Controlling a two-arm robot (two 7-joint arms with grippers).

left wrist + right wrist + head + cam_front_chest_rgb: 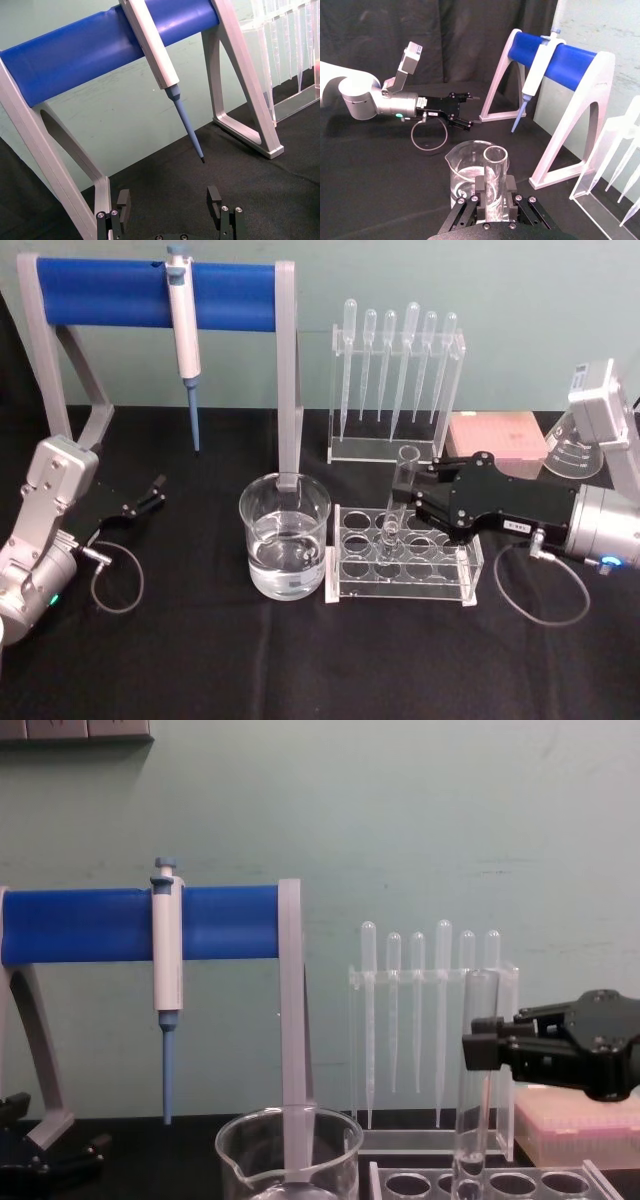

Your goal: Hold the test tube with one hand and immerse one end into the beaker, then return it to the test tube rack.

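Note:
The test tube [404,483] stands upright with its lower end in a hole of the clear rack [440,585]. My right gripper [408,502] is shut on its upper part, just below the flared rim. In the right wrist view the test tube [495,172] sits between the two fingers [480,189], and the beaker [465,167] is right behind it. In the chest view the gripper [482,1052] holds the tube [476,1100] from the right. The beaker [285,536], holding clear liquid, stands just left of the rack. My left gripper [152,494] rests open at the far left, with nothing in it [168,202].
A blue-barred stand [155,292] at the back left carries a hanging pipettor [184,340]. Behind the tube rack is a clear holder with several plastic pipettes [395,380]. A pink box [497,436] and a glass flask [578,452] sit at the back right.

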